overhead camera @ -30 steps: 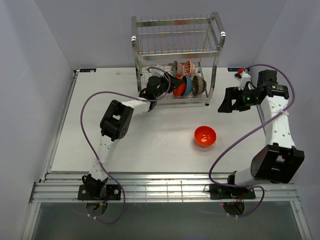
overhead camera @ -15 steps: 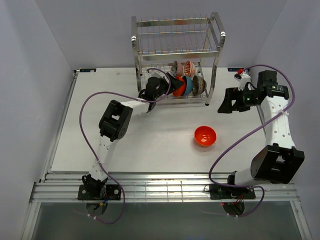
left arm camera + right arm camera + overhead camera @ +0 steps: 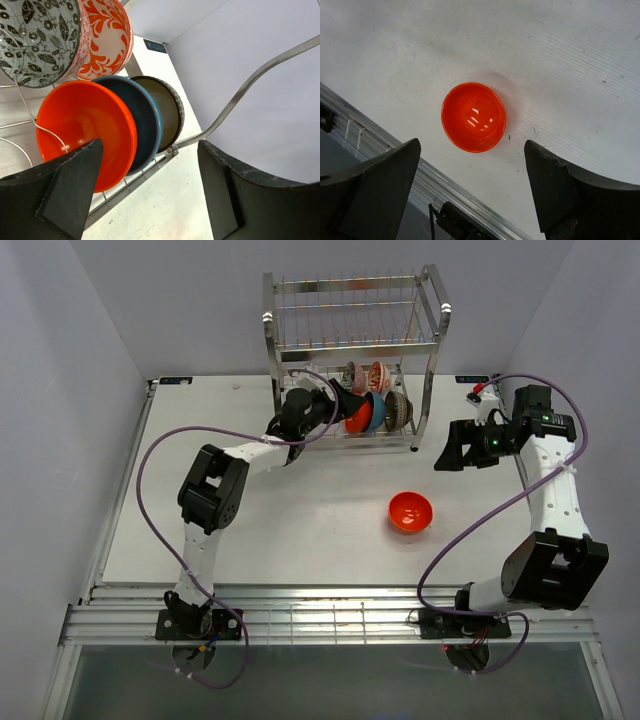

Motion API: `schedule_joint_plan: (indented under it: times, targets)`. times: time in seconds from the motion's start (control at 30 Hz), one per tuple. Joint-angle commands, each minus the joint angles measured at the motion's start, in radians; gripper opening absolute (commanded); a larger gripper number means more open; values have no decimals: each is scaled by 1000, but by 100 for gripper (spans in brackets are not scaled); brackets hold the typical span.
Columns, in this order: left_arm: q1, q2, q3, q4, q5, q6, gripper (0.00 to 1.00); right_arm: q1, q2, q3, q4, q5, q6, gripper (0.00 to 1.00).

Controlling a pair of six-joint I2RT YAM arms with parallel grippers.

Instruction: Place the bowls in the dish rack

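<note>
Left tool (image 3: 150, 145) is seen spread wide with nothing gripped, parked right at the lower shelf of the dish rack (image 3: 431, 370). Just past one finger, the racked orange bowl (image 3: 85, 127) is stood on edge and nested against the blue bowl (image 3: 147, 125), which is nested against the brown bowl (image 3: 167, 112). Next to those on the same shelf, the red-and-white bowl (image 3: 107, 35) and a grey patterned bowl (image 3: 40, 40) are slotted in. That side looks finished, so a straight pull-back along the line of the fingers is probably all that's needed, with care taken that the wires and the orange rim aren't clipped. Whether that rim is being touched can't be told.

Right tool (image 3: 471, 145) is also wide open and empty, held high over the worktop (image 3: 560, 60). Below it the loose orange bowl (image 3: 473, 117) is sat mouth up, well apart from the rack, and it's likely the last one to be loaded. A rim pinch would be best: the tool dropped off-centre, with one finger put inside the wall and one outside. The glaze looks slick, so a firm squeeze is called for. After that the bowl should be tipped on edge and fed in beside the others. Which slot is free can't be made out.
</note>
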Motion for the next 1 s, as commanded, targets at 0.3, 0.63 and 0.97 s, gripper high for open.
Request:
schedule_joint_plan:
  times: [0.3, 0.63, 0.97]
  targets:
    - [-15, -215, -119, -103, 24, 82, 87, -2, -33, 11, -37, 32, -75, 90]
    - [-50, -381, -275, -174, 97, 51, 86, 2, -5, -10, -86, 118, -156, 91]
    - [-91, -603, -450, -301, 225, 131, 89, 120, -3, -177, -12, 290, -149, 96]
